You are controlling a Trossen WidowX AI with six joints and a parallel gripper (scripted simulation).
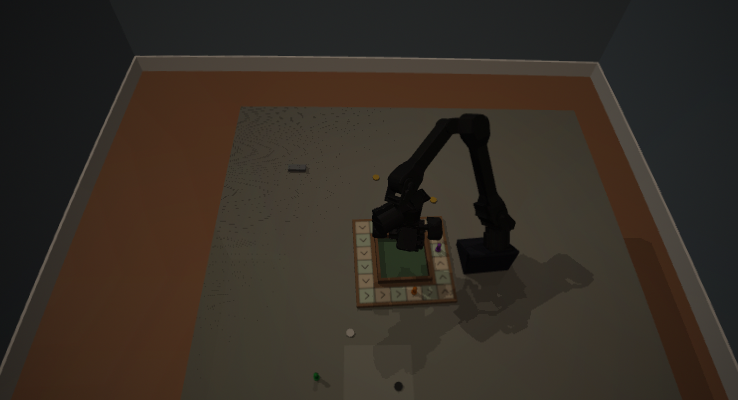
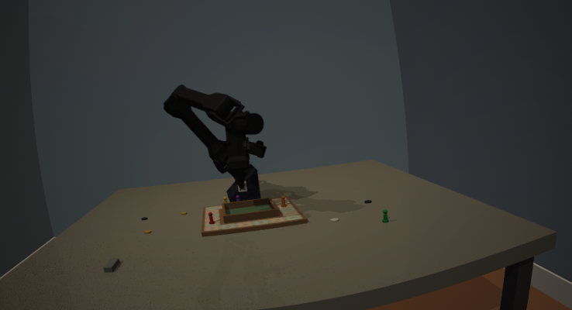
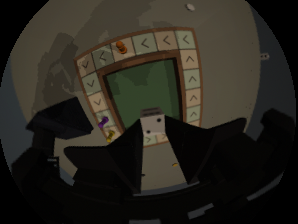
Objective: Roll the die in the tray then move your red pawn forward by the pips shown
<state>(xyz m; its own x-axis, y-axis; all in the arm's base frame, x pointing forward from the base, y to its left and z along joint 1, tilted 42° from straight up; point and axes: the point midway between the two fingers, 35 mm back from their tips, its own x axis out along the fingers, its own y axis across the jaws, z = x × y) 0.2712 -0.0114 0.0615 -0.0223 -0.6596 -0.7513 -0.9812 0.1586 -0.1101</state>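
Observation:
My gripper [image 2: 242,187] [image 3: 152,120] is shut on the whitish die [image 2: 242,188] [image 3: 153,125], held in the air above the tray. In the wrist view two dark pips show on the die's near face. The green-floored tray [image 1: 403,257] [image 2: 250,218] [image 3: 145,95] stands in the middle of the board [image 1: 405,304] [image 2: 256,229] [image 3: 201,75] and shows no die in it. The red pawn [image 2: 211,218] stands upright on the board's near left part in the exterior view; the arm hides it in the top view.
An orange pawn [image 1: 413,290] [image 2: 283,201] [image 3: 121,47], a purple pawn [image 1: 438,247] [image 2: 237,198] [image 3: 103,122] and a yellow pawn [image 2: 225,200] [image 3: 111,135] stand on the board. Off it are a green pawn [image 1: 316,376] [image 2: 385,215], a grey block [image 1: 297,167] [image 2: 111,265] and several discs.

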